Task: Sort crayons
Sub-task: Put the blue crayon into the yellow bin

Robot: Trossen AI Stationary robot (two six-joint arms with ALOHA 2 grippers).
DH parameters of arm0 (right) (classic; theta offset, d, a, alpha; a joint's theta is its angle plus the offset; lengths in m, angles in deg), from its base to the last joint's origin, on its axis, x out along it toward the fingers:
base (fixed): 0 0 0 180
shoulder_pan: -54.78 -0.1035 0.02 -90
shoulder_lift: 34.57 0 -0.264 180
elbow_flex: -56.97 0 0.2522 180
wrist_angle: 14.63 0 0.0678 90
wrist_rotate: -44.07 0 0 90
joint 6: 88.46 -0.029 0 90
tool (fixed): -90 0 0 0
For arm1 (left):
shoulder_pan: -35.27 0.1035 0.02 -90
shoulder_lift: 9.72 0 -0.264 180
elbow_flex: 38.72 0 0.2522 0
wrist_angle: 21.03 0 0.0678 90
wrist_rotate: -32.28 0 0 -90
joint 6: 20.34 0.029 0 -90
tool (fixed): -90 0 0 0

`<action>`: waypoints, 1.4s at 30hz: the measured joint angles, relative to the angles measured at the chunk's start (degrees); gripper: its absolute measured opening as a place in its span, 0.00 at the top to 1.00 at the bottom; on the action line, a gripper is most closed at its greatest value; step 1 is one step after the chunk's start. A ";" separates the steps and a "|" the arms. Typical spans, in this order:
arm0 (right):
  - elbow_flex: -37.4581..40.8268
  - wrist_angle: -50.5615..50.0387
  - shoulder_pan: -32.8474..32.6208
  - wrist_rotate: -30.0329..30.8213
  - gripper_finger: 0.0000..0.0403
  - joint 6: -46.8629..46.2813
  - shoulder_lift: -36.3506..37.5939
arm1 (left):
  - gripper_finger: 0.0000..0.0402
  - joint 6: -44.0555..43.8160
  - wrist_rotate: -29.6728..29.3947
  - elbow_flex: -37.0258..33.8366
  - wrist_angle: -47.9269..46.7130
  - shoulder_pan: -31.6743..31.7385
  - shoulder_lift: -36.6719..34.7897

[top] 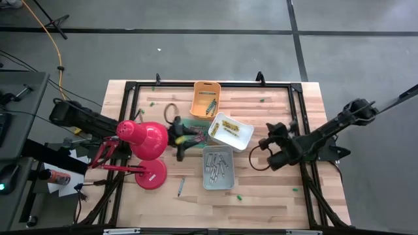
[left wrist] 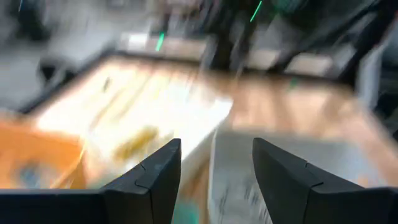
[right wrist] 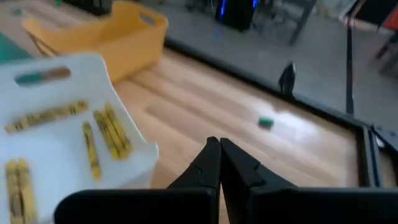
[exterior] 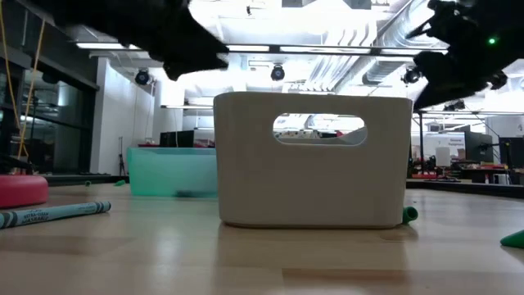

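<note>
We see left arm's dark two-finger gripper [left wrist: 214, 168] over middle of wooden slatted tabletop [top: 274, 189], above bins, jaws about half open, nothing between them. Right arm's dark gripper [right wrist: 219, 163] sits right of bins, jaws pinched fully together, empty. Small yellow crayons [right wrist: 102, 134] lie in white plastic bin [top: 241, 137]; grey sticks [top: 215, 164] in grey rectangular bin [top: 228, 185]; few in orange plastic bin [top: 199, 91]. One loose blue-grey crayon [exterior: 53, 215] on tabletop near red desk lamp [top: 147, 140]. Teal bin [exterior: 168, 170] behind.
</note>
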 joint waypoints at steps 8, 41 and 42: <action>0.02 4.44 3.49 0.77 1.00 9.60 0.02 | 0.54 -24.07 -0.74 23.89 -52.14 -4.66 4.62; 0.02 8.34 4.48 -2.70 1.00 12.37 0.02 | 0.54 -58.75 12.09 31.11 -59.45 -22.05 34.06; 0.02 8.34 4.48 -2.70 1.00 12.51 0.02 | 0.54 -58.75 12.31 31.24 -59.64 -22.05 34.88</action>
